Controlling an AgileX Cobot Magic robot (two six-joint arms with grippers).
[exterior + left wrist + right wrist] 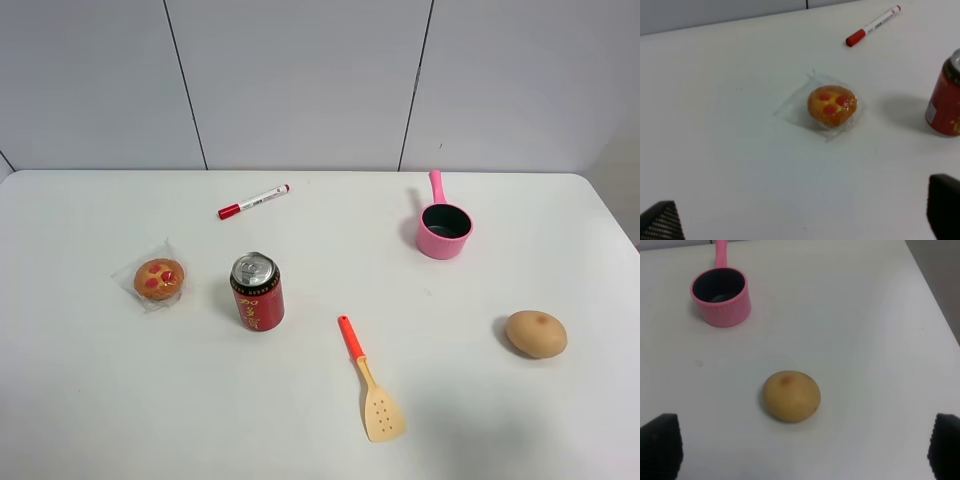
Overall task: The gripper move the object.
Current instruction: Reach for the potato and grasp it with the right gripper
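Tan-brown smooth oval lump (pixel 791 396) lies apart from the pink saucepan (pixel 721 297), whose dark inside we see bare; right black claw (pixel 802 446) and left black claw (pixel 801 217) are spread.

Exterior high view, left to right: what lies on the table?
Plastic-wrapped round pastry with red spots, red soda can, orange-handled tan slotted spatula, pink saucepan, smooth tan-brown potato-shaped object. Red-capped white marker overlaps the can's span; omitted.

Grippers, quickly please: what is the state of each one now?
Left gripper: open, holding nothing.
Right gripper: open, holding nothing; the potato lies ahead of it, untouched.
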